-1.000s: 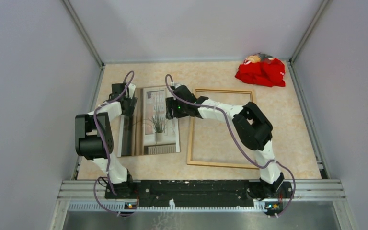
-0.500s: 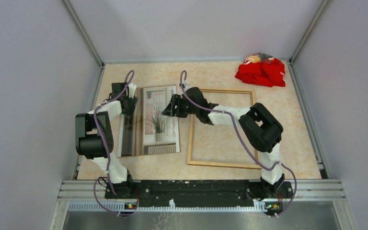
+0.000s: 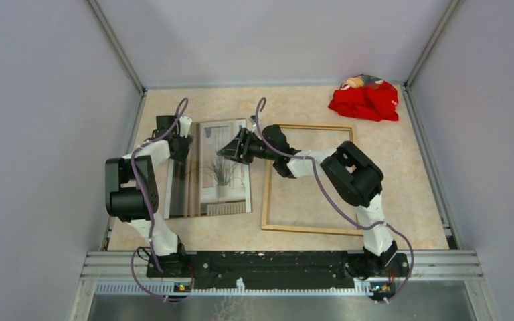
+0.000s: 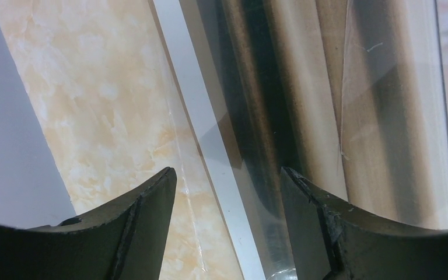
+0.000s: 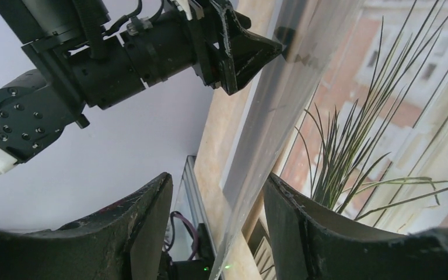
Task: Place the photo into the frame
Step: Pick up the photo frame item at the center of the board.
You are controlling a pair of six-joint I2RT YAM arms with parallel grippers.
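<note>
1. Top external view. The photo lies picture side up on the desk, just left of the frame. The frame lies flat and empty, showing pale wood. A red cloth sits well apart at the far right corner. Over the last second the right end effector has swung from the photo's right edge to a spot over the print, its wrist rolled so the fingers point left. The left end effector has kept its place at the photo's far-left edge. Neither photo nor frame has shifted, so the work appears to be in the approach to a grasp, with transfer to the frame not yet begun.

2. Left wrist view. The left end effector stands wide with nothing between its fingers. One finger hangs over the bare desk, the other over the brown curtains of the photo. The print's white border runs through the gap below.

3. Right wrist view. The right end effector is moderately spread and holds nothing. It looks along the photo toward the left end effector, whose tip meets the print's edge; whether it touches cannot be told. A glossy pale band runs along that edge and cannot be identified.
</note>
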